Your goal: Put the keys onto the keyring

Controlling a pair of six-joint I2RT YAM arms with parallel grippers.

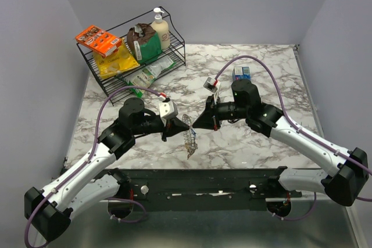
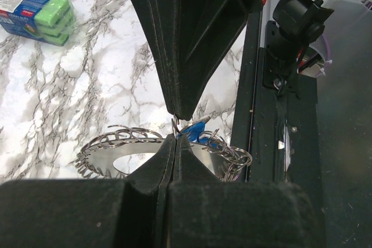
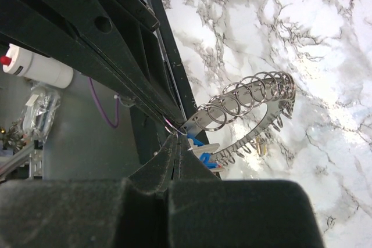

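The keyring [image 1: 186,129] is a silvery loop with many small wire rings along its edge, held up above the marble table between both arms. My left gripper [image 1: 176,128] is shut on its flat rim [image 2: 110,154] from the left. My right gripper [image 1: 196,125] is shut on a small wire ring [image 3: 174,126] at that same end, tip to tip with the left fingers [image 3: 116,68]. A blue and white key [image 2: 196,129] hangs on the keyring just past the pinch, also seen as the blue key [image 3: 204,150]. Something slim dangles below the loop [image 1: 190,150]. No red or yellow key shows.
A black wire rack [image 1: 174,56] stands at the back left with an orange box [image 1: 97,40], a pump bottle [image 1: 160,26] and snack bags. A blue and green sponge pack [image 1: 241,74], [image 2: 36,13] lies behind the right arm. The black mounting rail [image 1: 203,181] runs along the near edge.
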